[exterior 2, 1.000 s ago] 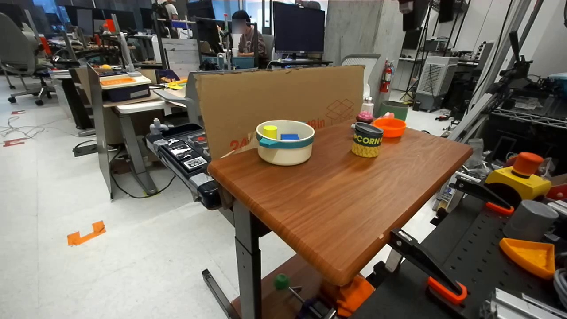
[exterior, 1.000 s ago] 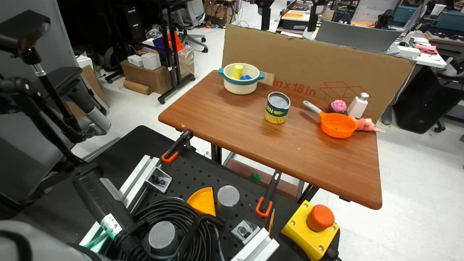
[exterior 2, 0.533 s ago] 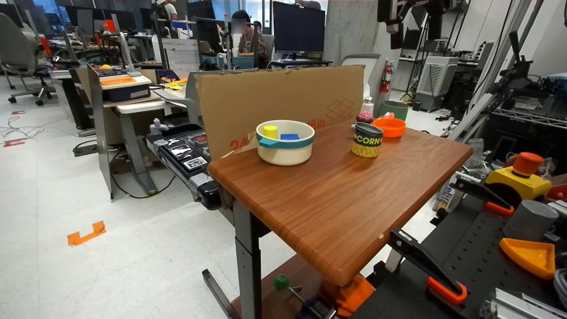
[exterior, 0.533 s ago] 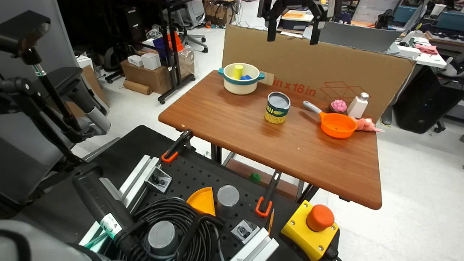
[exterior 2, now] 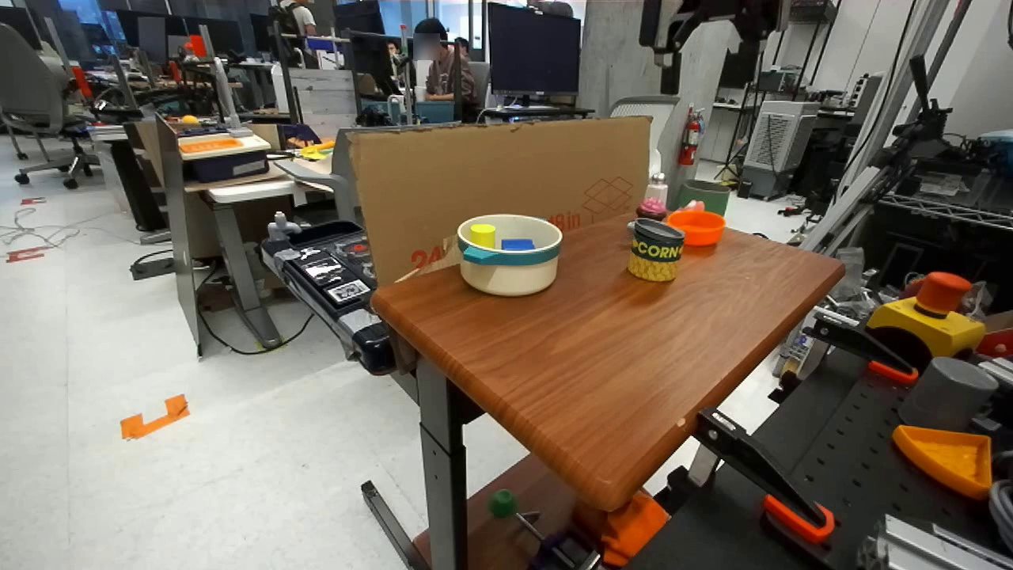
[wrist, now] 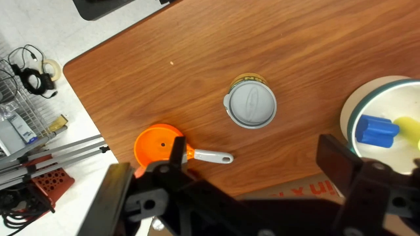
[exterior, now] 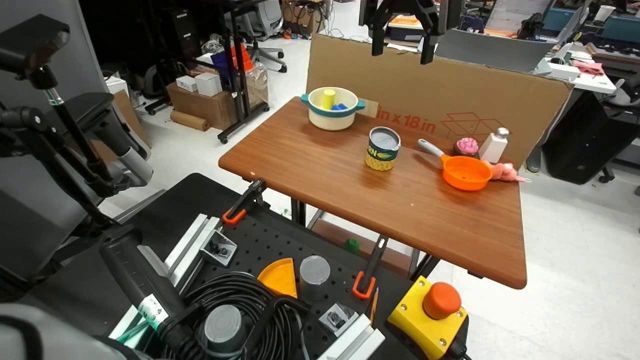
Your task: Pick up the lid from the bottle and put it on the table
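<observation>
The bottle, a short can-like jar with a yellow corn label and dark band, stands upright on the reddish-brown wooden table. The grey round lid sits on top of it. In the wrist view the lid has a small tab at its left and hides most of the bottle. My gripper is open and empty, high above the table near its back side. In the wrist view its fingers are wide apart, with the lid beyond the gap between them.
A cream pot with yellow and blue pieces stands at one side. An orange pan with a grey handle, a pink-topped cupcake and a white shaker are at the other. A cardboard sheet stands along the back edge.
My gripper has come down into both exterior views from the top edge, then shifted left in an exterior view and turned slightly. The lid and bottle have not moved.
</observation>
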Robot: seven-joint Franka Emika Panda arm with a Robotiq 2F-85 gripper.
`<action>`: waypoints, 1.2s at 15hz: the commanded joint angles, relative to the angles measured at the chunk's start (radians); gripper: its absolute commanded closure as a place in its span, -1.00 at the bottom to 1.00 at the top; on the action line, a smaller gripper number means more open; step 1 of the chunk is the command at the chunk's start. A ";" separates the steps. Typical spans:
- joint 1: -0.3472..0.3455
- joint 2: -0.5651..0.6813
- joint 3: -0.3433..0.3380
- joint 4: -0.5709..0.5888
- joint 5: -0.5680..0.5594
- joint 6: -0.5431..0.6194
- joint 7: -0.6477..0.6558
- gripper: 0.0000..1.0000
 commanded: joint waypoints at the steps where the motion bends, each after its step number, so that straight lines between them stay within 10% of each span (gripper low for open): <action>1: 0.011 0.015 -0.016 -0.013 -0.002 0.073 0.010 -1.00; 18: 0.038 0.128 -0.077 -0.005 -0.069 0.154 0.069 -1.00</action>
